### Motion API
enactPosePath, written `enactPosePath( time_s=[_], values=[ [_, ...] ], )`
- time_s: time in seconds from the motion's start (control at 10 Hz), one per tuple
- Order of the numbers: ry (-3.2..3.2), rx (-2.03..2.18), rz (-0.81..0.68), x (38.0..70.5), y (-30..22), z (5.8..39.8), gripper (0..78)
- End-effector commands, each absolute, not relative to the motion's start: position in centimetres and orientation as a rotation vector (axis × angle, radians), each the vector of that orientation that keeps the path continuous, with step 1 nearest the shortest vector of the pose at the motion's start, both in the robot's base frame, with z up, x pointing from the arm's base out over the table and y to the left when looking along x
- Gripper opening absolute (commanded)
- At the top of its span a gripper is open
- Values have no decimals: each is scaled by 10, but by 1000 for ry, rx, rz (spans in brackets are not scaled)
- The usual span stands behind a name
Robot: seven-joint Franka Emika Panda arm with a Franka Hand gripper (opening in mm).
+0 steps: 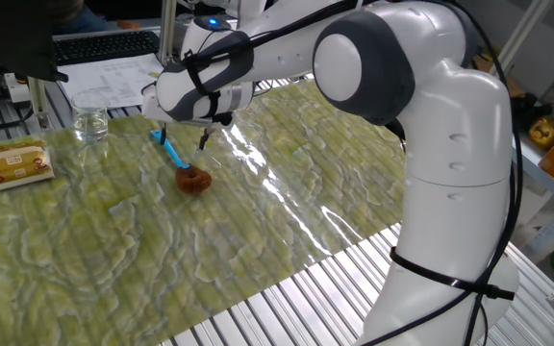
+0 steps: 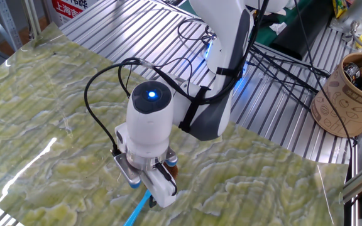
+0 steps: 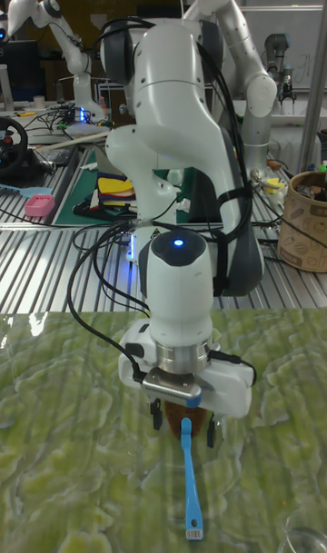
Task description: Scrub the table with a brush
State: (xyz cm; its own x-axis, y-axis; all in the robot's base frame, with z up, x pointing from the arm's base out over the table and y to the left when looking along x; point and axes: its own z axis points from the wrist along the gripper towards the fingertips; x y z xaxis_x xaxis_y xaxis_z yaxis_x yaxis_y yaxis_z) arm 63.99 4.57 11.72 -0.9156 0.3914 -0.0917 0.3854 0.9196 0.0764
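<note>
While claw hovers open over brush on desk, I worry fingers may clip the thin handle and skid it.

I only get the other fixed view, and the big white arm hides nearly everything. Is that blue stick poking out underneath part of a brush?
Observer: Yes. One fixed view shows the whole brush: blue handle, round reddish-brown head, lying flat.
Operator: Is the robot holding it?
Observer: No. The gripper hangs open just above it, not closed on it.
Operator: Anything else nearby?
Observer: A tan packet and a clear glass are left of the brush.
</note>
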Motion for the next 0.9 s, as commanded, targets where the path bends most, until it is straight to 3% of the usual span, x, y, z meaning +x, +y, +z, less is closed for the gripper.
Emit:
enactPosePath(
  time_s=[0.1,0.9],
  values=[
    [2972,631,63,645,45,119,775],
    [2944,730,11,645,45,119,775]
  ],
)
